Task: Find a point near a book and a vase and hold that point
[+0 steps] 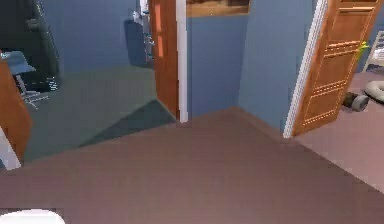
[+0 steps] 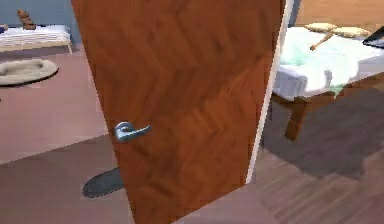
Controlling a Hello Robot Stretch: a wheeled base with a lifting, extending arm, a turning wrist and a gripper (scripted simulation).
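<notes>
A wooden door [image 2: 190,90] stands upright, its lever handle [image 2: 129,130] roughly level.

No text, label, brand, number or sign can be read in either view; the wooden door [image 2: 190,90], the blue wall [image 1: 215,60] and the white-covered bed [image 2: 320,70] all carry plain, unmarked surfaces
</notes>
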